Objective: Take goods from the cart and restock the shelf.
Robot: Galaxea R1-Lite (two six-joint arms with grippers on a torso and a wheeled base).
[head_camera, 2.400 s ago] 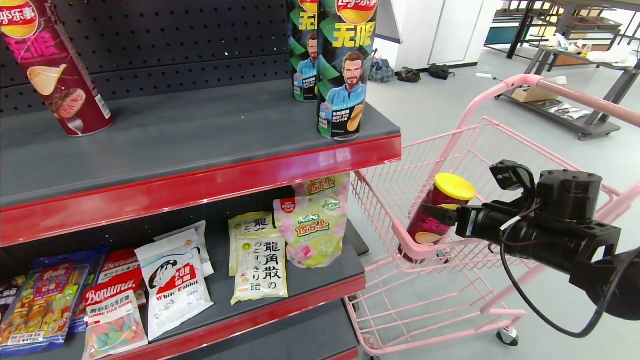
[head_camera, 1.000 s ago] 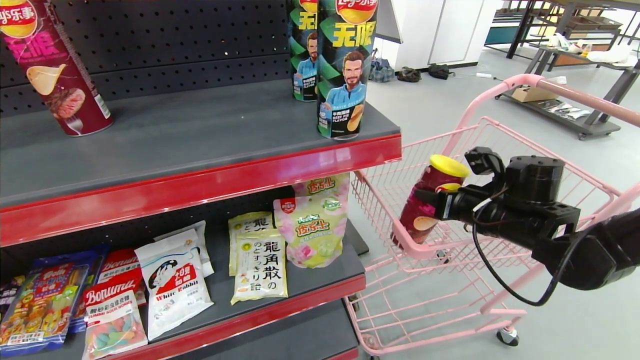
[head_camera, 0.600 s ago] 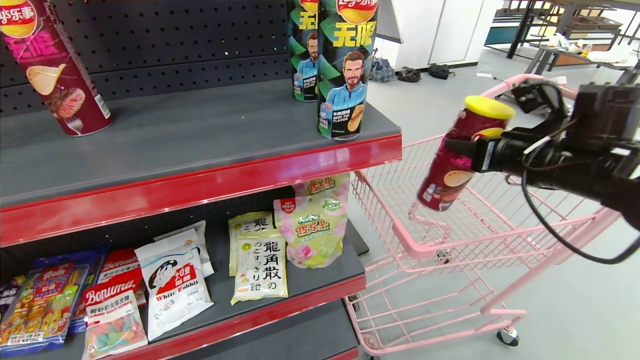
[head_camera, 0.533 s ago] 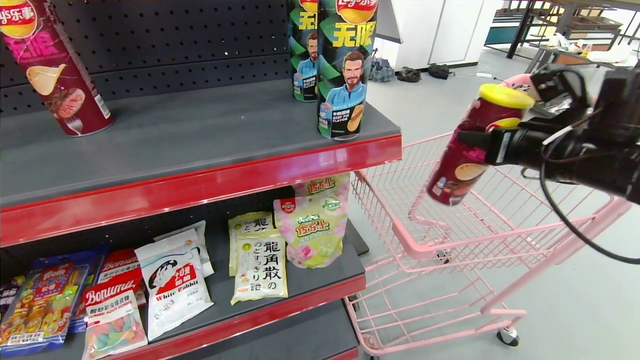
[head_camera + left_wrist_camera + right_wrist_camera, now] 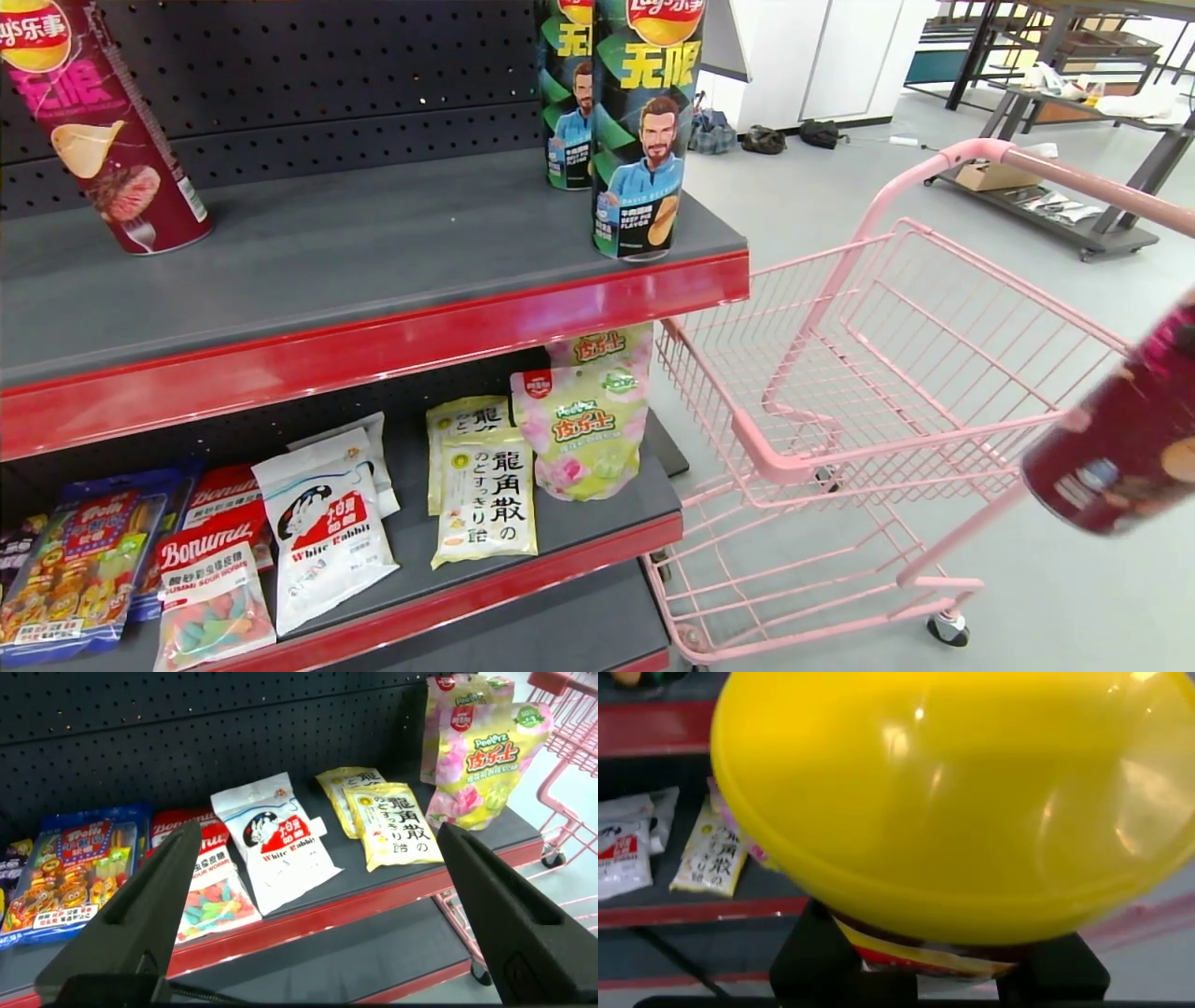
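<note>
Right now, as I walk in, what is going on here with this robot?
The robot is restocking a shelf from a pink cart. Its right claw is shut on a dark red chip can with a yellow lid, held near the cart at the robot's right. The left claw is open in front of the lower shelf of snack bags.

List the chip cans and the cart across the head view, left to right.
left maroon chip can → front green chip can → pink cart → right maroon chip can, off the shelf
</note>
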